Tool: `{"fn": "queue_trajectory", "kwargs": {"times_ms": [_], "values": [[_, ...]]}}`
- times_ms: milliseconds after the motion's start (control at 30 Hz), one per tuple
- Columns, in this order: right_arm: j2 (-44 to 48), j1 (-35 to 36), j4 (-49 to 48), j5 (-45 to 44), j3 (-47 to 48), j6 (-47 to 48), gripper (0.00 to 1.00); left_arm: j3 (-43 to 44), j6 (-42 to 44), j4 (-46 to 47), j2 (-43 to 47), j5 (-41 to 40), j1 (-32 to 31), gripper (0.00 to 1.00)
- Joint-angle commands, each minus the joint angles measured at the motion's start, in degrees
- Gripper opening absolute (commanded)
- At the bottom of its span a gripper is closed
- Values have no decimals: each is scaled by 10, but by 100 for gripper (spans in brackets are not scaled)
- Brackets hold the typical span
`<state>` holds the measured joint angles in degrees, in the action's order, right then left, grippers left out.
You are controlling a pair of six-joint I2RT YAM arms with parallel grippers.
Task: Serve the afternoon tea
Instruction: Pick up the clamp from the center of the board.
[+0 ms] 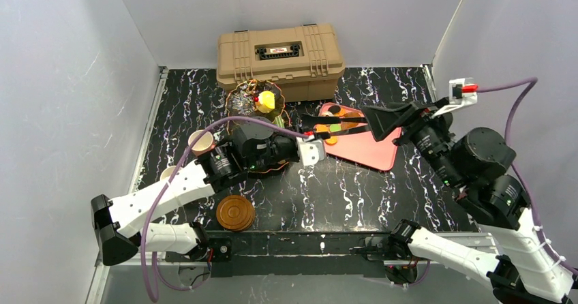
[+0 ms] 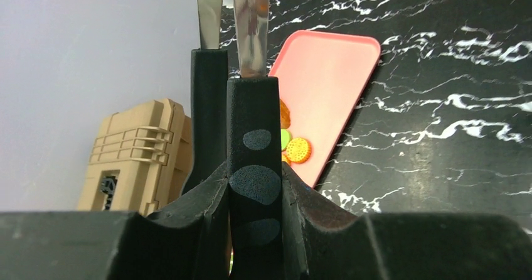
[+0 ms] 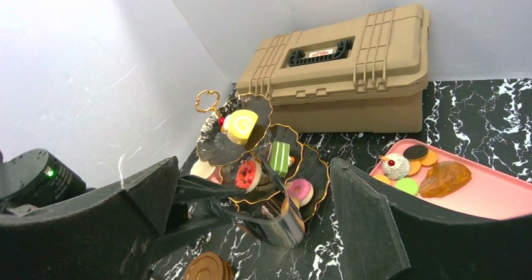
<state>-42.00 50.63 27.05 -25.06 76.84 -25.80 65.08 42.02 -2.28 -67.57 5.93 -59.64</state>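
From above, the tiered stand (image 1: 253, 101) stood at the far middle of the table (image 1: 382, 202), just in front of the toolbox (image 1: 280, 57), with a yellow pastry (image 1: 266, 101) on its top plate. The pink tray (image 1: 364, 147) lay to its right. The left gripper (image 1: 308, 147) was at the tray's left edge and the right gripper (image 1: 387, 121) hung over the tray. A pink cup (image 1: 200, 141) stood on the left, and stacked saucers (image 1: 235, 212) sat nearer.

At the left wrist, the jaws were narrow, clamped on the black handles of tongs (image 2: 251, 123), whose metal blades pointed past the tray, where cookies (image 2: 298, 149) lay.

At the right wrist, the fingers (image 3: 367, 217) were spread wide and held nothing. The stand showed between them, and a cupcake (image 3: 396, 166) sat on the tray to the right.
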Motion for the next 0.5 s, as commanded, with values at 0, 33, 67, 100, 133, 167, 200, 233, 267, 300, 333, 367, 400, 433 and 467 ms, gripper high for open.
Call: {"fn": "queue_trajectory", "kwargs": {"times_ms": [0, 33, 67, 100, 133, 167, 200, 233, 267, 300, 333, 367, 400, 433, 467], "values": [[22, 3, -18, 0, 5, 6, 98, 57, -115, -24, 15, -4, 8, 0], [29, 5, -19, -1, -4, 5, 98, 64, -135, -32, 16, -3, 11, 0], [36, 6, -23, -2, -12, 3, 98, 71, -158, -36, 16, -5, 13, 0], [42, 8, -31, -1, -22, 2, 98, 77, -178, -38, 16, -6, 16, 0], [48, 10, -41, 6, -31, 1, 98, 85, -197, -42, 15, -7, 20, 0], [51, 12, -52, 14, -39, -2, 98, 93, -214, -47, 13, -4, 24, 0], [51, 13, -63, 25, -45, -2, 98, 99, -225, -53, 10, -1, 26, 0], [48, 14, -72, 38, -49, -2, 98, 104, -232, -55, 8, 0, 27, 0], [42, 14, -80, 56, -51, -2, 98, 108, -236, -55, 7, 1, 27, 0], [33, 14, -89, 74, -52, -3, 98, 111, -238, -54, 5, 2, 28, 0], [23, 14, -96, 96, -52, -2, 98, 114, -239, -54, 4, 3, 27, 0], [11, 14, -106, 115, -53, -3, 99, 116, -238, -54, 2, 3, 28, 0], [-7, 14, -112, 134, -52, -4, 98, 117, -236, -54, 2, 4, 28, 0], [-20, 14, -120, 149, -51, -5, 98, 118, -235, -53, 1, 6, 27, 0], [-34, 14, -128, 160, -51, -6, 98, 119, -233, -52, 1, 8, 28, 0]]}}
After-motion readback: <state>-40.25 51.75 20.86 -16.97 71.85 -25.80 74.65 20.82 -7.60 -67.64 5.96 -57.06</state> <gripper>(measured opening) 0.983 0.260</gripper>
